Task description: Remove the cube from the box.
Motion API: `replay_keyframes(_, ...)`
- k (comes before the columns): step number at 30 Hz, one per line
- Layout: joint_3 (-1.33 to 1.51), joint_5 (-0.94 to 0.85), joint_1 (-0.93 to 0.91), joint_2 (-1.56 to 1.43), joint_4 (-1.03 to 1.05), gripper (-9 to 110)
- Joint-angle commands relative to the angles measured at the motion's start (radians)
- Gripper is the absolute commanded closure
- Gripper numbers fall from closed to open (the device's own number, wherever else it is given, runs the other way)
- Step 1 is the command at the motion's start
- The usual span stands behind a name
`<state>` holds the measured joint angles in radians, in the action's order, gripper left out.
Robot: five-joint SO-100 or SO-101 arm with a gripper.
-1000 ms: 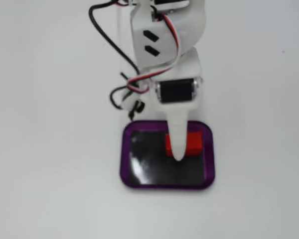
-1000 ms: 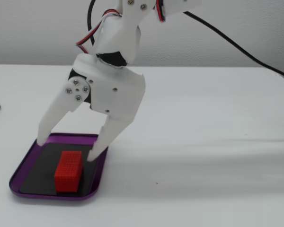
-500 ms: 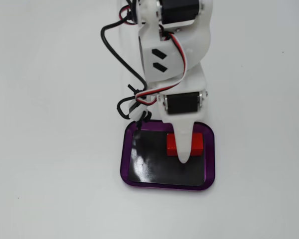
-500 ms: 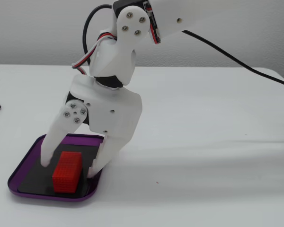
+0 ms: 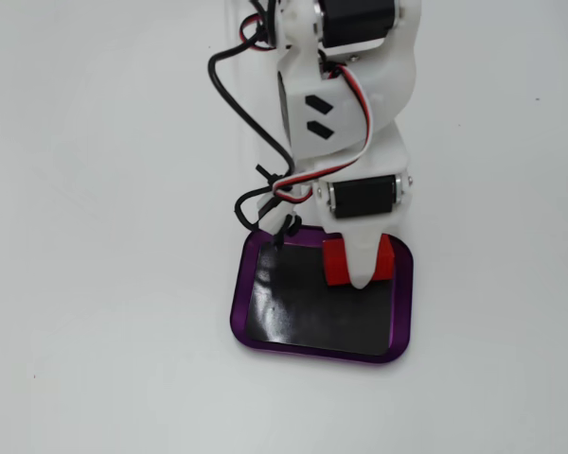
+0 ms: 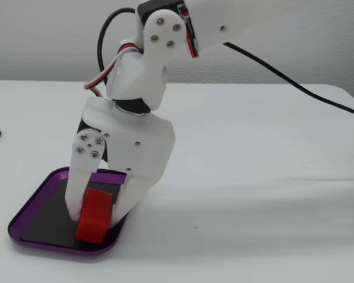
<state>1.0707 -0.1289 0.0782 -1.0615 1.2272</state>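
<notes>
The stiff, light cube (image 6: 94, 216), tilted inside the box (image 6: 29, 209), is gripped across its narrow sides by the tool (image 6: 97, 215).

White table (image 6: 271, 194), pale textured wall (image 6: 47, 41) behind.

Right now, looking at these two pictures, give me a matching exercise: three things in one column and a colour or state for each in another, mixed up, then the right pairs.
Things:
1. cube
2. box
3. gripper

Descriptions:
A. white, fingers either side of the red block
B. purple rim, shiny black bottom
C. bright red, standing inside the tray

Pairs: 1-C, 2-B, 3-A
</notes>
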Motion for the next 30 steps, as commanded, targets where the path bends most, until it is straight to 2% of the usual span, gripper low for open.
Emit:
replay_keyframes(1,-0.031,-0.008,0.008,-0.161,0.006,102)
replay_keyframes(9,0.037,-0.049,-0.003,-0.494,0.081,102)
replay_keyframes(14,0.244,-0.051,-0.005,-0.649,0.060,102)
replay_keyframes(23,0.811,-0.049,0.005,-0.876,-0.202,102)
replay_keyframes(30,1.037,-0.049,0.003,-0.914,-0.379,102)
